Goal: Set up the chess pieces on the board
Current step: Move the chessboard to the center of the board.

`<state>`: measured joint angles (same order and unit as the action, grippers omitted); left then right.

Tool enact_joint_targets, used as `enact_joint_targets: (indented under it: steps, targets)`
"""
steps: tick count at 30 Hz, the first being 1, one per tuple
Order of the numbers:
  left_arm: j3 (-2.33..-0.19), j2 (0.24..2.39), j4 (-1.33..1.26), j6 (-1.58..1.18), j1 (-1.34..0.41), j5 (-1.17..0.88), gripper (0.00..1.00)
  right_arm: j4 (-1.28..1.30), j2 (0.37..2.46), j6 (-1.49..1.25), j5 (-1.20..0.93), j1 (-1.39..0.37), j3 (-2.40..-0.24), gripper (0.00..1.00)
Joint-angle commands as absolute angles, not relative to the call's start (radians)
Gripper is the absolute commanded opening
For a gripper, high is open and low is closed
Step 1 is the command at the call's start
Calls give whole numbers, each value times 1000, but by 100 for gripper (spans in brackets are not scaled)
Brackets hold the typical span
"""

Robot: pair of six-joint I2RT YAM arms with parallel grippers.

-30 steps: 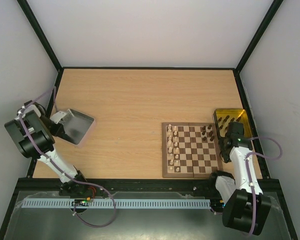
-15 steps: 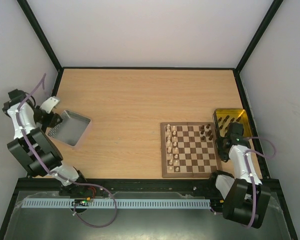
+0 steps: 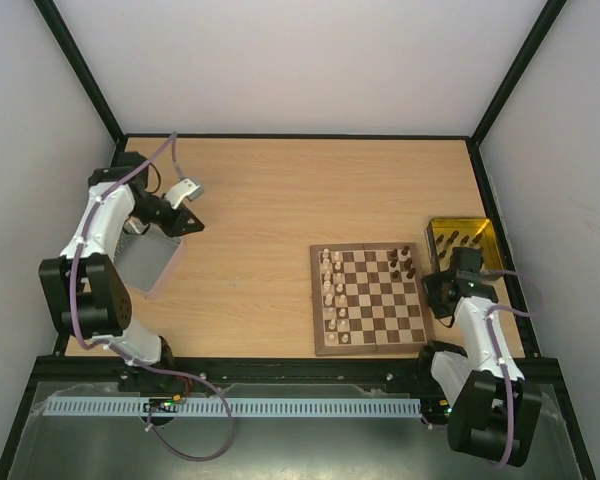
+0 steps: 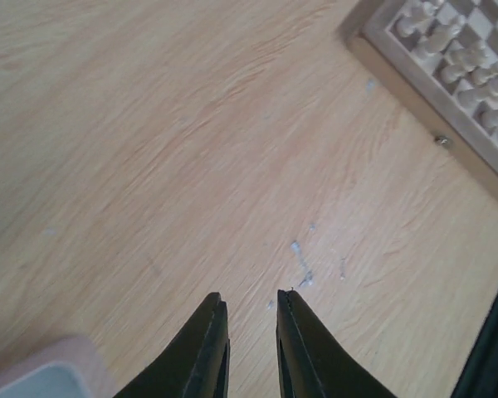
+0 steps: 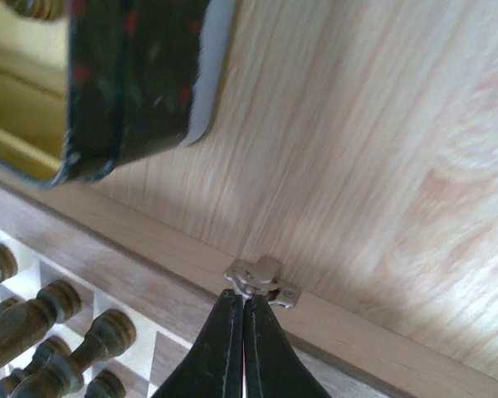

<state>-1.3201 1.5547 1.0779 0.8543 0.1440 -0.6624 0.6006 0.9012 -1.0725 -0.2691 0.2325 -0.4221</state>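
Sitting on the wood bench (image 3: 280, 200): board (image 3: 370, 298), silver tray (image 3: 150, 265), yellow tray (image 3: 462, 236); left tool (image 4: 249, 295) narrowly parted, right tool (image 5: 242, 295) closed.

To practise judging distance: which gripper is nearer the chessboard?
Right. The right gripper sits at the chessboard's right frame, by its metal clasp. The left gripper hovers far across the table, beside the silver tray.
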Motion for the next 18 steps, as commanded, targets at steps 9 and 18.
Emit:
enact_joint_targets:
  steps: [9, 18]
  targets:
    - [-1306, 1752, 1041, 688, -6, -730, 11, 505, 946, -1143, -330, 52, -412, 2]
    - [-1242, 1813, 933, 585, -158, -674, 7, 498, 966, -1164, -295, 2, -423, 2]
